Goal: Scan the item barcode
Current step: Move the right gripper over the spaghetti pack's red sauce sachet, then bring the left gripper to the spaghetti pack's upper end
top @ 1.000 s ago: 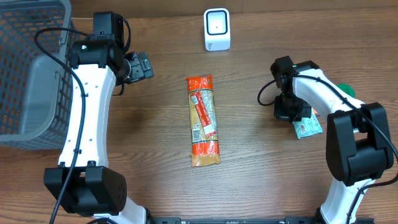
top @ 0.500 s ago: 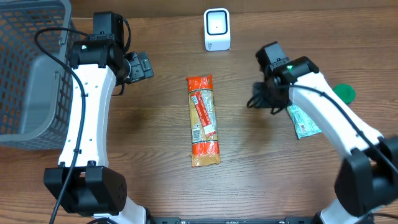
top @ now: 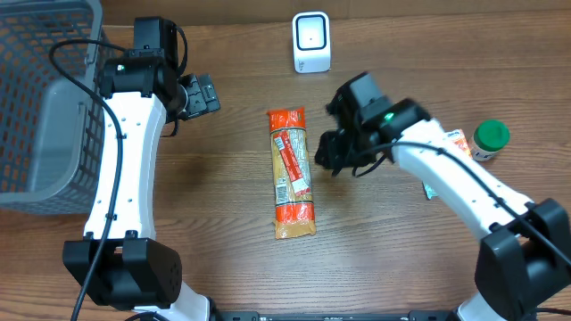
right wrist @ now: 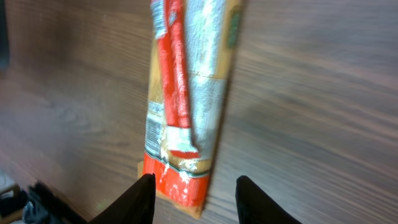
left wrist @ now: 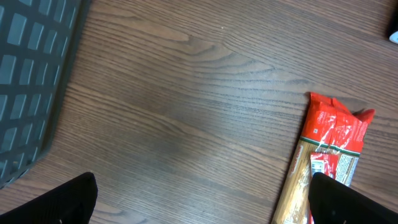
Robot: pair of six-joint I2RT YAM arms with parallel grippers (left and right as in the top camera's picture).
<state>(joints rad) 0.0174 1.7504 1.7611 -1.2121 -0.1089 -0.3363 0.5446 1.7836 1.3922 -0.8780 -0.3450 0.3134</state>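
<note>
The item is a long red and tan pasta packet (top: 291,174) lying flat mid-table, its printed label facing up. The white scanner (top: 311,42) stands at the back of the table. My right gripper (top: 325,153) hovers just right of the packet's middle. In the right wrist view the packet (right wrist: 186,93) runs up from between the fingers, and the right gripper (right wrist: 196,200) is open over the packet's red end, not closed on it. My left gripper (top: 202,93) is open and empty at the left; in the left wrist view the left gripper (left wrist: 202,205) is above bare wood, with the packet (left wrist: 329,149) by its right finger.
A grey mesh basket (top: 40,107) fills the far left. A green-capped jar (top: 491,135) and a small orange packet (top: 459,139) sit at the right. A small pale packet (top: 426,189) peeks out under the right arm.
My right arm has swung left, from the small packet on the right side over to the pasta packet. Its jaws went from shut to open. The left arm has stayed put.
</note>
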